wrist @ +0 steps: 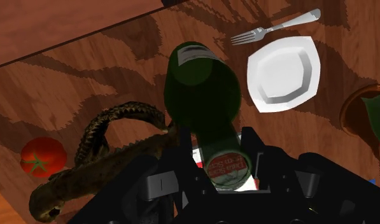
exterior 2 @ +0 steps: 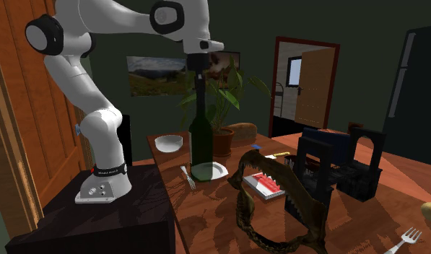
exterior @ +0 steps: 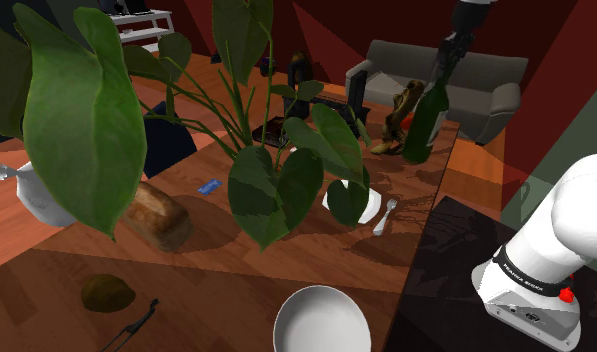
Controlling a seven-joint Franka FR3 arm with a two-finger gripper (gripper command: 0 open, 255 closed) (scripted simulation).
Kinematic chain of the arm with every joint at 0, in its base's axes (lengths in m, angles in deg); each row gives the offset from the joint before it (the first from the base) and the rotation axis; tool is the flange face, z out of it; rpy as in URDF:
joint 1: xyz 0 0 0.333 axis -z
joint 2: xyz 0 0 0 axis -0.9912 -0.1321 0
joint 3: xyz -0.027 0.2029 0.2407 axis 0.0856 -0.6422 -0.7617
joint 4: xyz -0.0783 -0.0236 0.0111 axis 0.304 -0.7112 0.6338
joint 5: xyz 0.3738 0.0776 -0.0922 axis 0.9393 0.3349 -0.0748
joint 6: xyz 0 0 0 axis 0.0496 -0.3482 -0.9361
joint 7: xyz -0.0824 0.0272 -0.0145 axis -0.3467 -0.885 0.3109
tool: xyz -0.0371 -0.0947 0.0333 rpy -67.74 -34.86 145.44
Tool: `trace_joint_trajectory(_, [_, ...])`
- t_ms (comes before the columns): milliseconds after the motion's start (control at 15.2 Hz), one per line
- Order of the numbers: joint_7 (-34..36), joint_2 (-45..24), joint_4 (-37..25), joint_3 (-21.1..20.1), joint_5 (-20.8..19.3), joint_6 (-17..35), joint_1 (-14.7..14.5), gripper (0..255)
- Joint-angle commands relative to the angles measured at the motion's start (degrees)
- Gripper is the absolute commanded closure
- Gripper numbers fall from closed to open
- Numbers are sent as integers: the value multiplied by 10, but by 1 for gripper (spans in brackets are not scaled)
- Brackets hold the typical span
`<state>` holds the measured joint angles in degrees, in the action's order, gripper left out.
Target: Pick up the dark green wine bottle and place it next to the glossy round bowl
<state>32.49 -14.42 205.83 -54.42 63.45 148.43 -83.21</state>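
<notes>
Bottle (exterior 2: 200, 137), dark green: neck clasped between gripper (exterior 2: 198, 79) fingers, apparently hanging just beside white plate (wrist: 284, 73). Second exterior view: bowl (exterior 2: 169, 143) beyond plate. Wrist view: tomato (wrist: 42, 157), well apart from plate.

A home, by the look of it a living and dining room. Below the jaws of the gripper (exterior 2: 200, 77) a wooden table (exterior: 236, 290) is laid with a plate (wrist: 284, 73) and a fork (wrist: 277, 27), and a tomato (wrist: 42, 158) lies near. Farther from the jaws the table bears a potted plant (exterior: 276, 170), a loaf (exterior: 158, 215) and a bowl (exterior: 321, 322). Beyond the jaws, off the table, stands a grey sofa (exterior: 466, 85). Behind them a framed landscape (exterior 2: 154, 74) hangs on the wall, and a wooden door (exterior 2: 318, 90) stands open.
</notes>
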Motion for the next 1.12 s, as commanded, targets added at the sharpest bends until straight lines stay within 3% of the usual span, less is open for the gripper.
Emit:
trace_joint_trajectory(0, [0, -2, -16, -1, 2, -14, -1, 255])
trace_joint_trajectory(1056, [-6, -38, -172, -5, 16, -136, -10, 255])
